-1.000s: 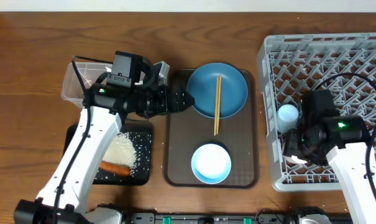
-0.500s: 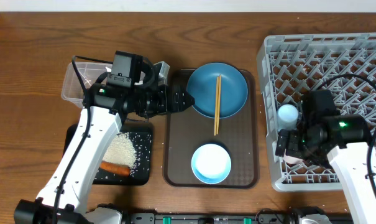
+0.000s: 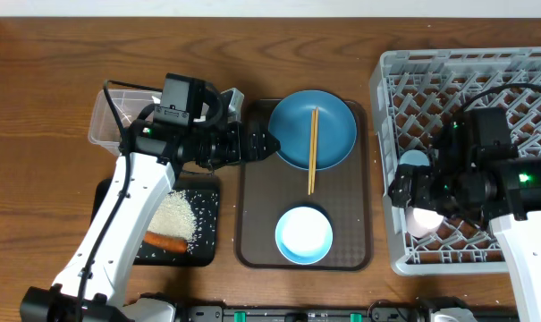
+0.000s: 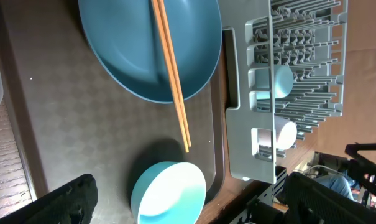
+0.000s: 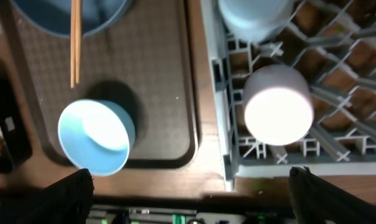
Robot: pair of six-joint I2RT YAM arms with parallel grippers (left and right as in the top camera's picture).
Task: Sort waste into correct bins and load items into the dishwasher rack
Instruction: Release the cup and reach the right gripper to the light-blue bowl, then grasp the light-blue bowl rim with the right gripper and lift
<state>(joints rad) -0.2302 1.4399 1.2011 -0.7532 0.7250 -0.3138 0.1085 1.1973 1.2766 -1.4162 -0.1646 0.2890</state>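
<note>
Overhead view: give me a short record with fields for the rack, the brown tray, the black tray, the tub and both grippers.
rack: light blue cup and pinkish cup, both by its left edge
brown tray: plate with chopsticks on it; bowl
black tray: rice, carrot
tub: partly hidden by left arm, contents unclear
left gripper: open, empty
right gripper: open, empty
</note>
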